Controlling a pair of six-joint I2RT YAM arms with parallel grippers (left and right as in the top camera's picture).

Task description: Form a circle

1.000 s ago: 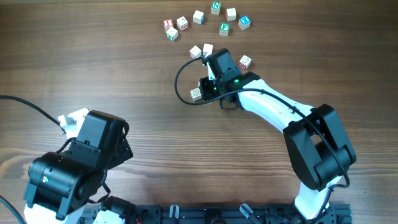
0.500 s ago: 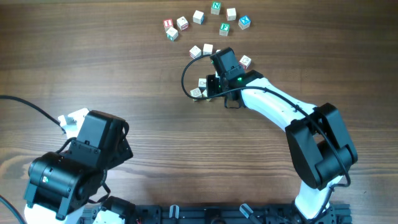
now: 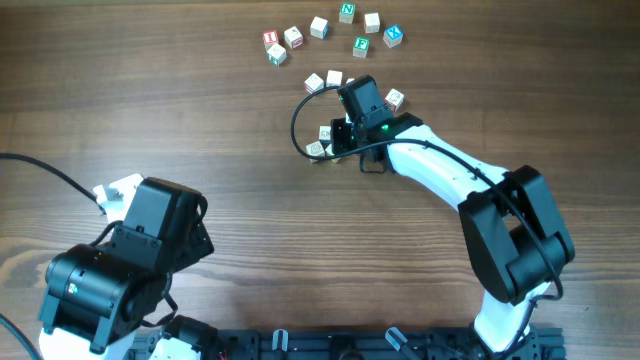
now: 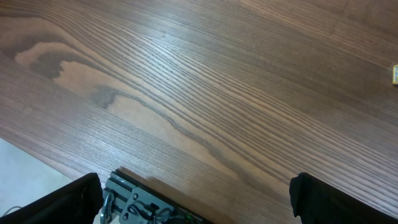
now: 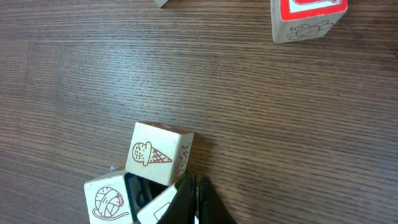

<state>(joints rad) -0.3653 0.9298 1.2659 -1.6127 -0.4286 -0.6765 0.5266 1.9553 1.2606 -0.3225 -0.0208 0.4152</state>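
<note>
A wooden table (image 3: pixel 150 90) fills every view. The left arm (image 3: pixel 120 270) is seen folded at the lower left of the overhead frame; the left gripper (image 4: pixel 196 196) is spread wide over bare wood in its wrist view. The right arm (image 3: pixel 470 190) is stretched from the lower right toward the upper centre. The right gripper (image 5: pixel 194 202) is pressed together, its tips at a white-and-green cube just below one with an ice-cream cone (image 5: pixel 158 160), beside a yarn-ball cube (image 5: pixel 111 199); nothing is seen pinched. No ring is formed: the cubes (image 3: pixel 320 28) are scattered in a loose arc at the upper centre, with a few more (image 3: pixel 322 80) just beside the gripper. A red-lettered cube (image 5: pixel 306 17) is seen at the upper right of the right wrist view.
</note>
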